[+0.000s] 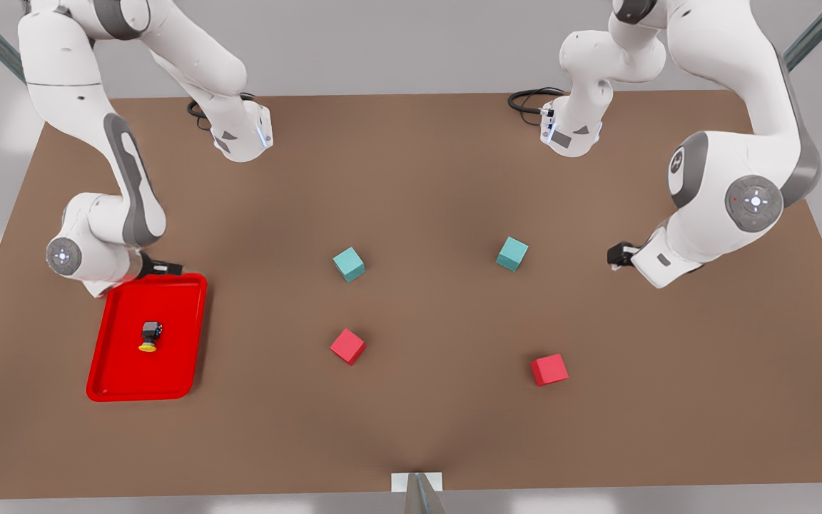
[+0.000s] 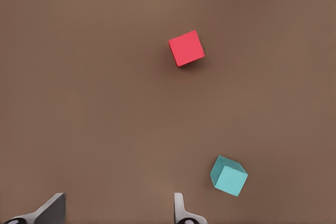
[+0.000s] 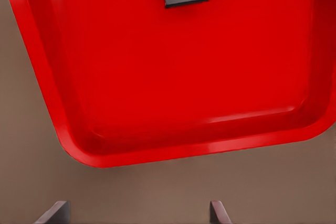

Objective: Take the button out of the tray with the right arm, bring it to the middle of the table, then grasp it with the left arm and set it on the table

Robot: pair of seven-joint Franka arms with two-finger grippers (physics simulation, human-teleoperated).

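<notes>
- Right claw (image 1: 168,269) spread, empty, above tray (image 1: 115,371) rim.
- Left claw (image 1: 616,255) spread, empty, waits.
- Advise: centre over button (image 1: 150,335), descend straight, grip its body.

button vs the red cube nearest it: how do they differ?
The button is dark grey with a yellow cap; the red cube is one plain colour. The button is smaller. The button lies in the tray; the cube sits on the bare table. Both are untouched.

- I see bare tray (image 1: 168,371) floor all around the button (image 1: 150,335), open from above.
- Mid-surface (image 1: 425,214) lies clear between two teal cubes (image 1: 348,264) and two red cubes (image 1: 347,346).
</notes>
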